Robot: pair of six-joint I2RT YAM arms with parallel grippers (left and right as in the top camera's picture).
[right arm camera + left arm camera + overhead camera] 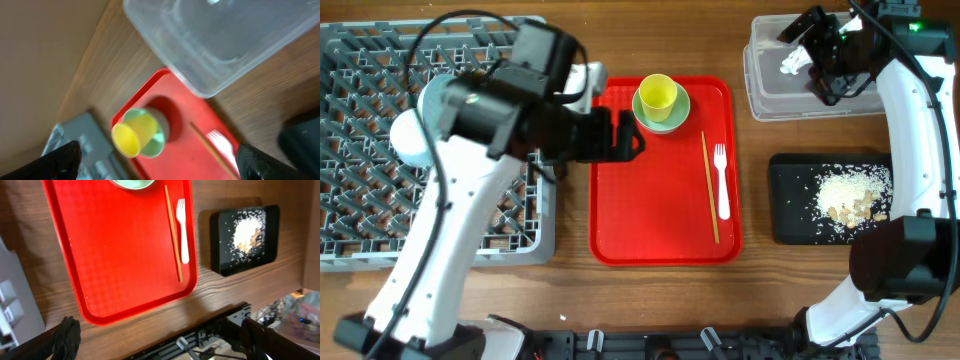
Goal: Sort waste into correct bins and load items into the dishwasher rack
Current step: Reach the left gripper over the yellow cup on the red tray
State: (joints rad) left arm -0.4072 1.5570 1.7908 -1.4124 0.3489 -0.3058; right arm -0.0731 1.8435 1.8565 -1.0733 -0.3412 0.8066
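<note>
1. Left gripper (630, 137), fingers wide apart, faced the yellow cup (657, 94) ahead of them (an off-centre pinch could topple it off its bowl (673, 119)).
2. Right gripper (818, 60), fingers likewise apart, hung beside the tissue (792, 63) in the clear tub (765, 98); it could snag it.
</note>
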